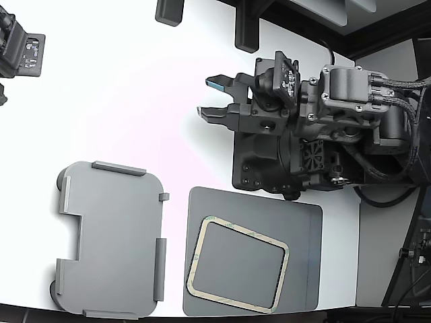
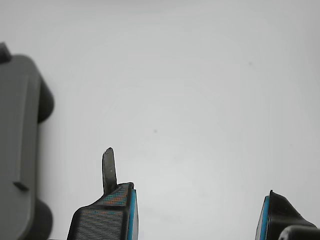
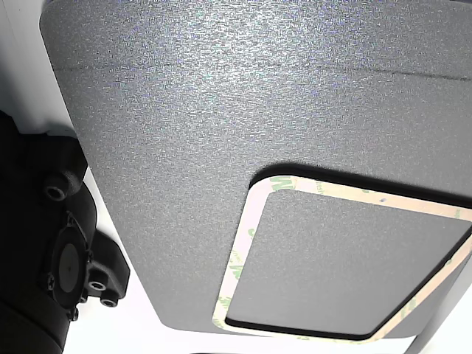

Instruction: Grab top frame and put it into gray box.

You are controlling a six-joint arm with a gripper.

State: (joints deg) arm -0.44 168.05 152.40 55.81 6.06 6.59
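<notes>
The top frame (image 1: 196, 260) is a thin cream-beige ring with faint green marks. It lies flat on a dark gray mat (image 1: 303, 222) near the front of the white table, and shows close up in the other view (image 3: 237, 255). The gray box (image 1: 111, 239) is a light gray shallow tray with raised edge tabs, on the exterior view's left of the mat. Its edge shows in the wrist view (image 2: 17, 150). My gripper (image 1: 211, 97) is open and empty over bare white table, behind the mat and apart from both. Its blue-padded fingers (image 2: 120, 210) stand wide apart.
My arm's dark body (image 1: 310, 134) sits behind the mat on the exterior view's right. A second black device (image 1: 20, 50) is at the far left corner. Dark fixtures (image 1: 246, 30) stand along the back edge. A black base part (image 3: 66, 251) borders the mat.
</notes>
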